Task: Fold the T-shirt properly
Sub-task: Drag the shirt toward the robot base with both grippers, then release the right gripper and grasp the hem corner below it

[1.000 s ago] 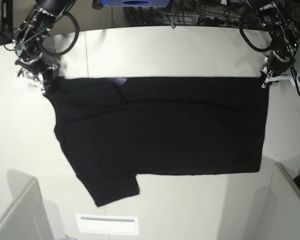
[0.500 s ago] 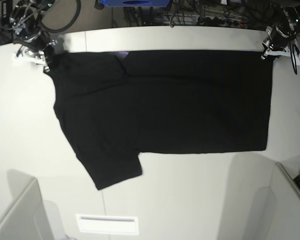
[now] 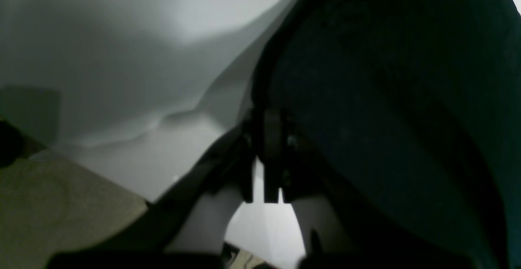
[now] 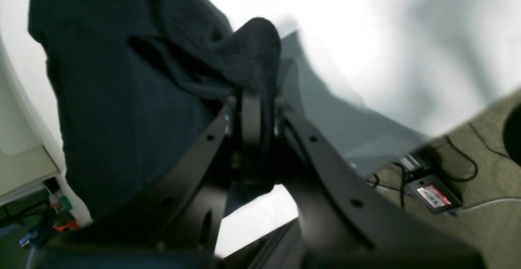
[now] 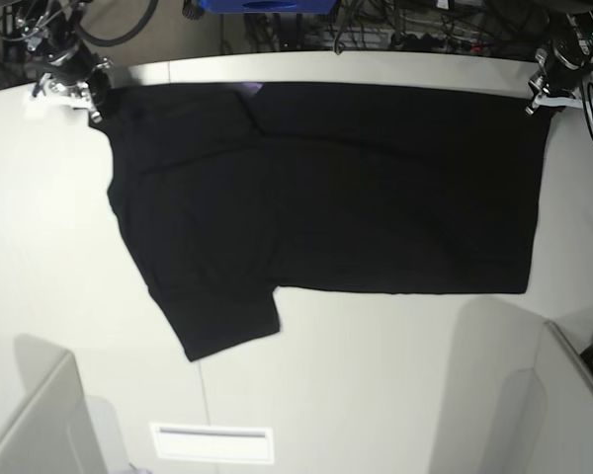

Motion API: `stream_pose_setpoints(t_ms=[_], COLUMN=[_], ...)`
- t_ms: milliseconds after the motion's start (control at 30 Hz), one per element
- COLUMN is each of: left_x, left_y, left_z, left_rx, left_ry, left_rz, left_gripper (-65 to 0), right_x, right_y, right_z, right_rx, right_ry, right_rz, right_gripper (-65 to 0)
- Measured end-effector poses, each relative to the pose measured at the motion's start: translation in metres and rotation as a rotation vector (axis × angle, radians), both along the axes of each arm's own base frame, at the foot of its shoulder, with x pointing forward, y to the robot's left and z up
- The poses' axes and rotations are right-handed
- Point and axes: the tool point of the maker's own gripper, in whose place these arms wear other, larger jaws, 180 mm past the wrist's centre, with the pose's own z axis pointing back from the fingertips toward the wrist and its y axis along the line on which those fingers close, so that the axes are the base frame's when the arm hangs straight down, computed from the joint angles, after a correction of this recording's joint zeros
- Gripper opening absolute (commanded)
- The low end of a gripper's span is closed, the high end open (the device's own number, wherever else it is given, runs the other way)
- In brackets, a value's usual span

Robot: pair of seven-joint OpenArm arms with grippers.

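At 12 o'clock on the surface (image 5: 376, 395), both hands hold up the far edge of the T-shirt (image 5: 336, 188). Right hand (image 5: 79, 87) sits at the 10 o'clock corner, clamped on the shoulder/sleeve end; right wrist view shows its jaws closed on a wad of black cloth. Left hand (image 5: 549, 94) sits at the 2 o'clock corner, also closed tight on the hem-side corner.

T-shirt is spread out, far edge held up off the table, plain black side up, long axis running 9 to 3 o'clock. From both hands the cloth extends toward 6 o'clock. 1 sleeve juts out at 7 o'clock. Small purple sliver shows near the collar at 11 o'clock.

Judgement: next move likely lets go of the held edge, so the T-shirt lies flat.

Hard to read: left wrist view is dark and blurred, right wrist view smeared. Both hands nearly cut off at the base view's top corners.
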Motion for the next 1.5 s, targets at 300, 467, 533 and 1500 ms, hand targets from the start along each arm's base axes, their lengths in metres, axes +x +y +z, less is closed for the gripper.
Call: stream_pose_setpoints(t_ms=[300,467,533,1500], left_x=[-0.007,-0.006,-0.007,-0.022], left_y=[0.003,0.001,0.002,0.074], left_z=[-0.001,-0.002,-0.002,0.067], left_rx=[0.008,0.005,0.006,0.205], left_ry=[0.019,0.019,0.020,-0.086], left_rz=[0.003,-0.001,0.002,0.159], left_gripper=[-65.0,-65.0,-65.0,-46.6], right_x=[-0.010,-0.016,-0.018,0.157], right_y=[0.004,0.004,0.004,0.000], right_z=[-0.005,-0.006,-0.006,0.053], right_rx=[0.012,0.009,0.009,-0.050], right_ry=[0.025,0.037,0.042,-0.258], right_rz=[-0.002,-0.003,-0.003,0.190], right_gripper=[-65.0,-65.0,-65.0,-35.9])
